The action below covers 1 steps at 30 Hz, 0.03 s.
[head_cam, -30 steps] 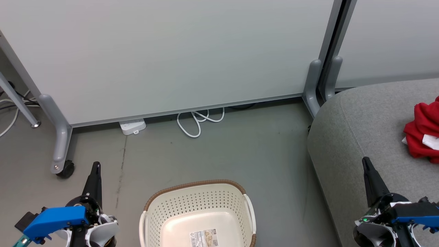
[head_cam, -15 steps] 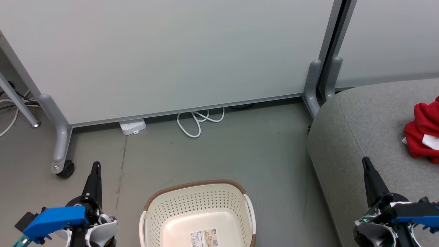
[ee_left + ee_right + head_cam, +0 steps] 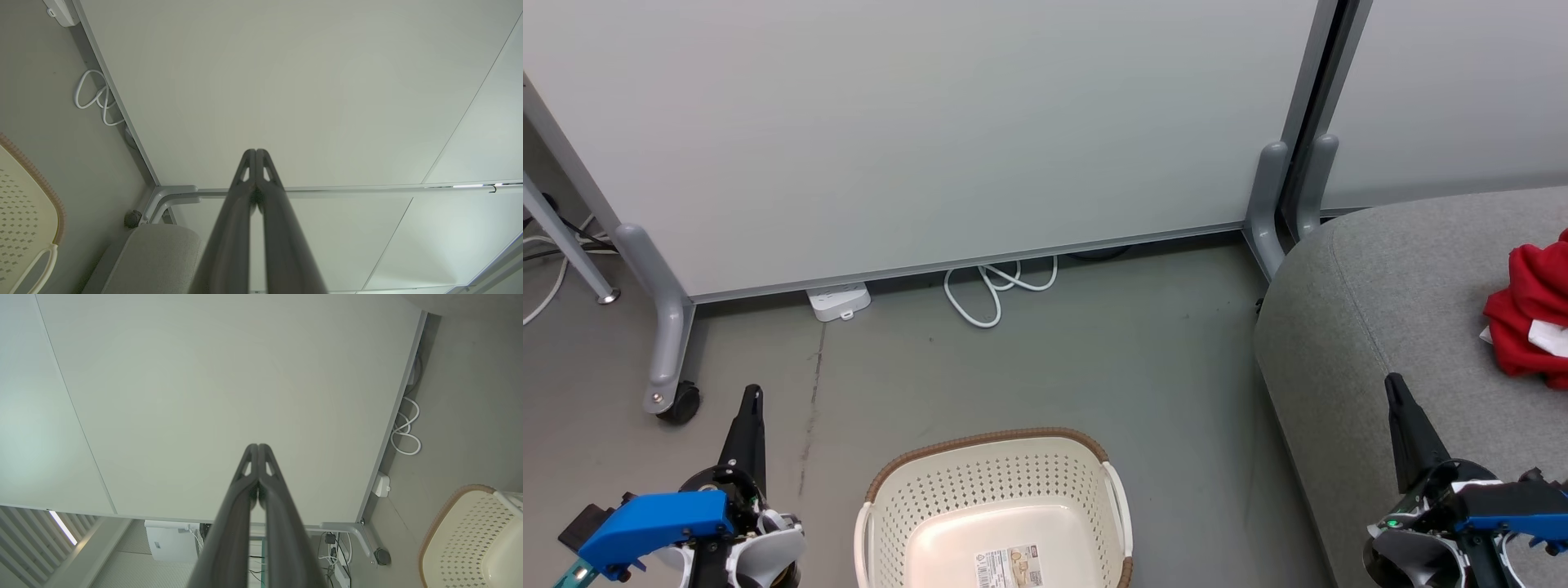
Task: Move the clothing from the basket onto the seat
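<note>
The cream basket (image 3: 980, 482) with its brown rim stands on the floor at the bottom centre, holding nothing but the label on its floor. Red clothing (image 3: 1531, 318) with a white patch lies bunched on the grey seat (image 3: 1388, 294) at the right edge. My left gripper (image 3: 754, 394) hangs shut to the left of the basket, over the floor. My right gripper (image 3: 1393, 382) is shut above the seat's front part, nothing in it. Both wrist views show the fingertips pressed together, the left gripper (image 3: 255, 152) and the right gripper (image 3: 258, 446) facing the pale partition.
A large pale partition panel (image 3: 931, 131) on castor feet (image 3: 674, 400) stands behind the basket. A white power strip (image 3: 840, 300) and a coiled white cable (image 3: 996, 286) lie at its base. A table leg (image 3: 564, 237) stands at the far left.
</note>
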### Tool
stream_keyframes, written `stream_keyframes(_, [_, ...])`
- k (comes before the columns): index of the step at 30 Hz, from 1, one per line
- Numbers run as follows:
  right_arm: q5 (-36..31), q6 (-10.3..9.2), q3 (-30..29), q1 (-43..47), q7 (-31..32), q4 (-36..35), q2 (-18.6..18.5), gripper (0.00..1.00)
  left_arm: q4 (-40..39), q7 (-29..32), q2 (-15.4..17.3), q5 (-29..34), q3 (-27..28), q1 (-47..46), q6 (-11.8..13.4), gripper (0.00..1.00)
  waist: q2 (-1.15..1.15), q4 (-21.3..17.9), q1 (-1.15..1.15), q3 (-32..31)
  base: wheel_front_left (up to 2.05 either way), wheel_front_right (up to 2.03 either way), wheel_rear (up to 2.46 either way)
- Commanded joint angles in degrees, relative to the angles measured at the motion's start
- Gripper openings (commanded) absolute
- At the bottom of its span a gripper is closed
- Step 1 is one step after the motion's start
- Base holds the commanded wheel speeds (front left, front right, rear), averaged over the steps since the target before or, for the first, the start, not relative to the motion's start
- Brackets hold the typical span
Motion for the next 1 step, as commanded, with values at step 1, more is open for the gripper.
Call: stream_keyframes(1, [0.16, 0.02, -0.09, -0.79, 0.18, -0.15, 0.12, 0.0, -0.24, 0.23, 0.03, -0.13, 0.12, -0.54, -0.52, 0.0, 0.0, 0.0, 0.0, 0.0, 0.0, 0.0, 0.0])
